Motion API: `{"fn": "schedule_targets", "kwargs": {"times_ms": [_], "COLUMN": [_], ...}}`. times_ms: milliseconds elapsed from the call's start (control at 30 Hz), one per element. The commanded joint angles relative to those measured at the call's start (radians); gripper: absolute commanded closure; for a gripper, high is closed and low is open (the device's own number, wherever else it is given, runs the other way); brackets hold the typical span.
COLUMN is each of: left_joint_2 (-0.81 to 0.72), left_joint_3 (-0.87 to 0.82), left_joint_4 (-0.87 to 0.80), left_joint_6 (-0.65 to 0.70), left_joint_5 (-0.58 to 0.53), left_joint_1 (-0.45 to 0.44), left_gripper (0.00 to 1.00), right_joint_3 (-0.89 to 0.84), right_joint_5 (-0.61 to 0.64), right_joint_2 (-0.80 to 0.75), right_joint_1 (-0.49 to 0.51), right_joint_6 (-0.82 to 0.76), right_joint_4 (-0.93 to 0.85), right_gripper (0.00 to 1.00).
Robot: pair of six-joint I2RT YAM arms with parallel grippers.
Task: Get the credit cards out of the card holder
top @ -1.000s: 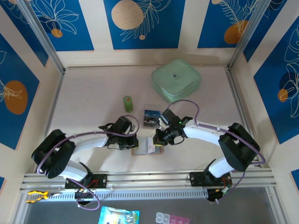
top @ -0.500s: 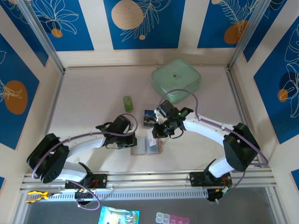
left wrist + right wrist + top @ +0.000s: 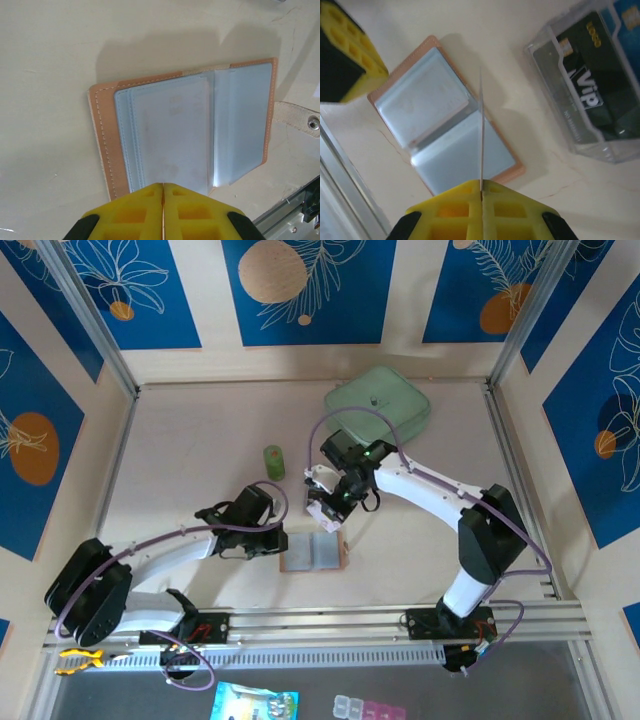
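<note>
A pale beige worktop (image 3: 200,460) is carrying a mint-green square lidded container (image 3: 378,408) at its far side. Nearer, the tan leather card holder (image 3: 170,135) is lying open, its grey-blue sleeves facing up. Just beyond it a clear plastic box (image 3: 547,75) is holding a dark card (image 3: 585,95) marked VIP. A small green cylinder (image 3: 273,462) is standing to its left. The left gripper (image 3: 163,189) is sitting fully closed on nothing at the holder's left edge. The right gripper (image 3: 481,192) is pinching a thin pale credit card (image 3: 481,125), seen edge-on, apart from the holder, near the box

pale green case (image 3: 378,405) far | small green cylinder (image 3: 273,462) upright | clear plastic box (image 3: 585,90)
</note>
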Motion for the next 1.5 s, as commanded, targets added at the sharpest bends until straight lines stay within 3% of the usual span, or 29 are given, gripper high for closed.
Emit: {"fn": "schedule_targets", "kwargs": {"times_ms": [0, 233, 367, 867, 1467], "left_joint_2": [-0.03, -0.065, -0.076, -0.061, -0.059], "left_joint_3": [0.015, -0.002, -0.01, -0.004, -0.028], "left_joint_4": [-0.034, -0.03, -0.038, -0.035, -0.024], "left_joint_6": [0.013, -0.001, -0.002, 0.0, 0.001], "left_joint_5": [-0.009, -0.019, -0.024, -0.029, -0.029], "left_joint_1": [0.009, 0.011, 0.01, 0.013, 0.034], "left_gripper": [0.92, 0.9, 0.9, 0.89, 0.89], "right_joint_3": [0.079, 0.256, 0.373, 0.821, 0.905], "right_joint_5": [0.035, 0.077, 0.041, 0.008, 0.062], "right_joint_2": [0.04, 0.148, 0.2, 0.444, 0.585], "right_joint_1": [-0.008, -0.053, -0.083, -0.172, -0.213], "right_joint_6": [-0.259, -0.427, -0.488, -0.57, -0.603], "right_joint_4": [-0.121, -0.28, -0.35, -0.515, -0.489], "right_gripper": [1.0, 1.0, 1.0, 1.0, 1.0]}}
